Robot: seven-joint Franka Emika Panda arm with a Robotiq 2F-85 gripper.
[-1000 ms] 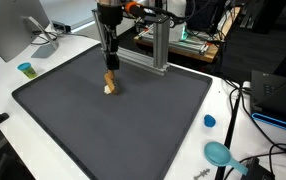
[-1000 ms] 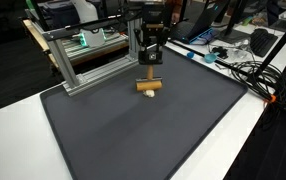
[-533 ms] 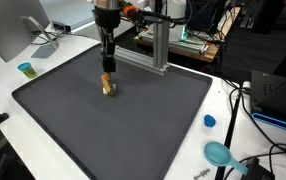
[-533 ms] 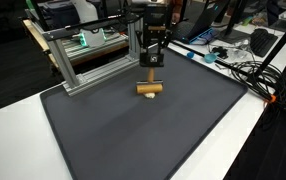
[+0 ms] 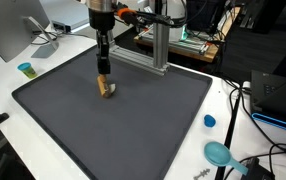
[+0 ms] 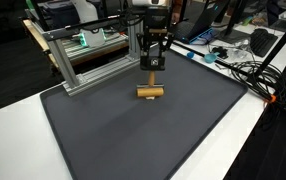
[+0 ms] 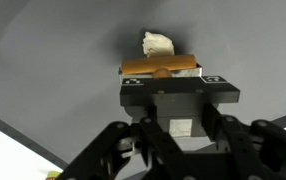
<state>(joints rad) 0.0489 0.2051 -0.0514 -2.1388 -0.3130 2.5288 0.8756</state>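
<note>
End effector (image 6: 151, 67) clenched on the handle of a small wooden roller (image 7: 178, 66) — a fingertip hold; it could slip onto the mat below.

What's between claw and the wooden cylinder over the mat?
The roller's handle: it runs from the claw, gripping it, to the cylinder, seen in an exterior view.

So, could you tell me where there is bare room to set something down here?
The mat is bare almost everywhere; only a small pale piece lies below the pincer. It is crowded by the metal frame and around the cables.
</note>
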